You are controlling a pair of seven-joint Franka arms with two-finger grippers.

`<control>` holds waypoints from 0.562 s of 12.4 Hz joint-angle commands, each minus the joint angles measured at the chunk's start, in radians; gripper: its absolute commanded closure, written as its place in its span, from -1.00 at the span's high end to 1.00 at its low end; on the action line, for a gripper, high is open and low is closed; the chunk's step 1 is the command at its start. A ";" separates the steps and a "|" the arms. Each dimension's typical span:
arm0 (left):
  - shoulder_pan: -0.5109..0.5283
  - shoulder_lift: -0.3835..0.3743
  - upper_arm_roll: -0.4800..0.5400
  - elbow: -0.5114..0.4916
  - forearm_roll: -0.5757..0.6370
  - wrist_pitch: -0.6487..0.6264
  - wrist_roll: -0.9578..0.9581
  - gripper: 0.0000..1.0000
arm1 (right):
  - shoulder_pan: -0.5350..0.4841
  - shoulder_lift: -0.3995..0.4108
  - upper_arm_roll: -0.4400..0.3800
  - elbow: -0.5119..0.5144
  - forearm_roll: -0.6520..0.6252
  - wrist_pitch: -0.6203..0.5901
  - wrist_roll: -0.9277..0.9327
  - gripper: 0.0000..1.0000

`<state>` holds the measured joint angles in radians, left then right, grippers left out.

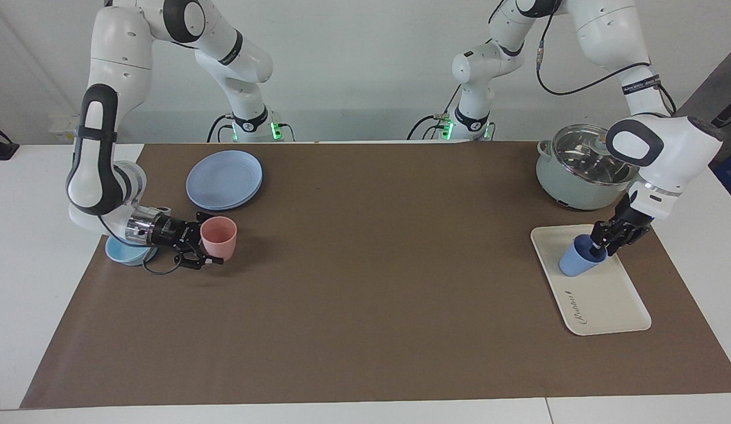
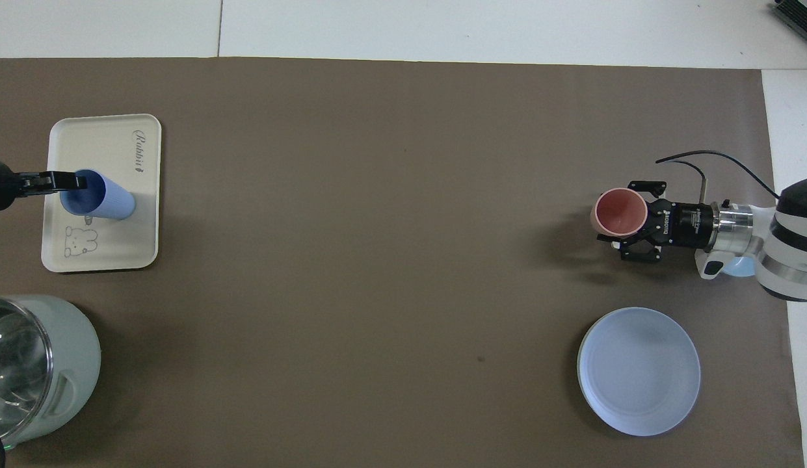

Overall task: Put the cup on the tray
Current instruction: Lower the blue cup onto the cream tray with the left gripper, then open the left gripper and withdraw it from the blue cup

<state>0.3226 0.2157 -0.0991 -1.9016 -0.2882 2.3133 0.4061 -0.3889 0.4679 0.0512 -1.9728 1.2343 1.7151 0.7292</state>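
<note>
1. Facing view. The periwinkle cup [image 1: 579,258] sits on the cream tray [image 1: 601,294], in the part of the tray nearer the robots, and leans toward the left pincer [image 1: 602,247], which is opening at its rim with one finger inside the mouth.
2. Risk, as judged: the cup looks tilted rather than flat on its base. As the pincer lets go at this angle, the cup may tip and roll off the tray. A sideways pull on retreat could also drag the tray across the worktop [image 1: 365,306].
3. The right pincer [image 1: 207,250] lies low at the right arm's end, its fingers spread around the salmon-pink tumbler [image 1: 219,237]; any sweep there could topple the tumbler. The light-blue bowl [image 1: 128,252] is partly hidden beneath that arm.
4. Overhead view. The cup [image 2: 101,201] shows over the tray [image 2: 104,250] middle, above the bear drawing.
5. Count: one cup, one tray, one pink tumbler [image 2: 619,212], a plate stack [image 2: 638,370] whose number I cannot tell, one bowl, one lidded pot [image 2: 32,370].
</note>
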 commanded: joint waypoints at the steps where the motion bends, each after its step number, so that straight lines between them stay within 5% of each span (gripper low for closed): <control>1: -0.049 -0.084 0.007 0.057 0.160 -0.191 -0.001 1.00 | -0.028 -0.015 0.009 -0.069 0.060 -0.014 -0.080 -1.00; 3: -0.111 -0.105 0.004 0.124 0.260 -0.351 -0.036 1.00 | -0.025 -0.021 0.009 -0.101 0.068 0.006 -0.126 -1.00; 7: -0.230 -0.219 0.002 0.085 0.265 -0.529 -0.153 1.00 | -0.028 -0.031 0.010 -0.135 0.070 0.034 -0.134 -1.00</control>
<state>0.1465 0.0437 -0.1087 -1.7862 -0.0544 1.8438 0.3094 -0.4014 0.4688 0.0511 -2.0665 1.2703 1.7364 0.6275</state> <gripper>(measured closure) 0.000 0.238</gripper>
